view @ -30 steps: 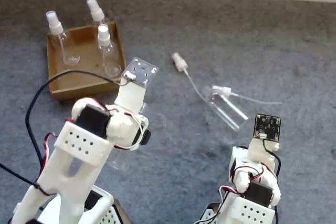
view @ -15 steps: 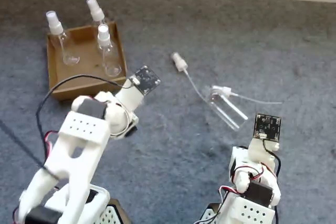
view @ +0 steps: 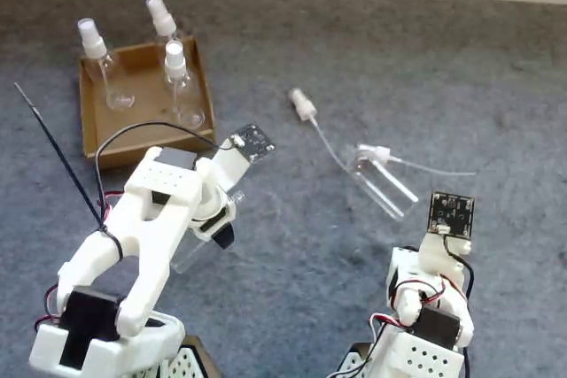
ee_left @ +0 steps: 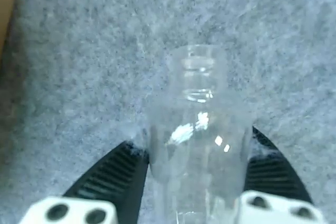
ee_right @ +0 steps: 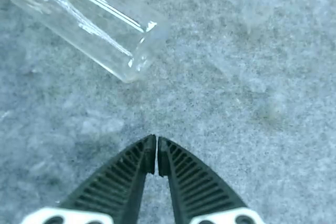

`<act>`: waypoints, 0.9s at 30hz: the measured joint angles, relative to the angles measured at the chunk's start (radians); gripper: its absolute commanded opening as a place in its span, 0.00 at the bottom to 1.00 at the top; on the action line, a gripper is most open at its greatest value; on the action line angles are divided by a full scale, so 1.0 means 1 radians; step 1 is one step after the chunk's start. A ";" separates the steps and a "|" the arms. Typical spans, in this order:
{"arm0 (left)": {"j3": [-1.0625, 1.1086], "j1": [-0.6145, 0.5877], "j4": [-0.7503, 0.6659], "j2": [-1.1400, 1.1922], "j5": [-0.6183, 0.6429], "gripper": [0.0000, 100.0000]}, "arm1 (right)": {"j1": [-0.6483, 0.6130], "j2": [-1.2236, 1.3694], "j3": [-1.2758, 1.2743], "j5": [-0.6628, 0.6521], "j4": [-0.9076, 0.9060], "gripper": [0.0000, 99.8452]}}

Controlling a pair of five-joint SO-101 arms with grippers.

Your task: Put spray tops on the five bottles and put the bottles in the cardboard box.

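From above, three topped bottles (view: 176, 64) stand in the cardboard box (view: 106, 158) at ten o'clock on the table (view: 354, 50). A loose spray top (view: 304, 105) lies at one o'clock from my left arm.

At my left wrist, the left pincer (ee_left: 197, 148) is open around an uncapped bottle (ee_left: 198, 119). This looks like the capping step, so next its open neck must meet that spray top.

At my right wrist, the right pincer (ee_right: 156, 148) is together and empty, near a lying bottle (ee_right: 89, 19).
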State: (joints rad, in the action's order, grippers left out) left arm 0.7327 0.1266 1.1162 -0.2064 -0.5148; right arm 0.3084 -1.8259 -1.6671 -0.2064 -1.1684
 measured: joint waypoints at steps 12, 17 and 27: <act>0.051 0.003 -0.143 0.005 0.000 0.30 | 0.000 0.000 0.000 0.000 0.000 0.01; 0.051 0.003 -0.153 0.014 -0.002 0.30 | 0.000 0.000 0.000 0.000 0.000 0.01; 0.100 0.003 -0.209 0.018 -0.063 0.30 | 0.000 0.000 0.000 0.000 0.000 0.01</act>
State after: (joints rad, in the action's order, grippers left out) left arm 0.8324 0.1297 0.9076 -0.1880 -0.5777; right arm 0.3084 -1.8259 -1.6671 -0.2064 -1.1684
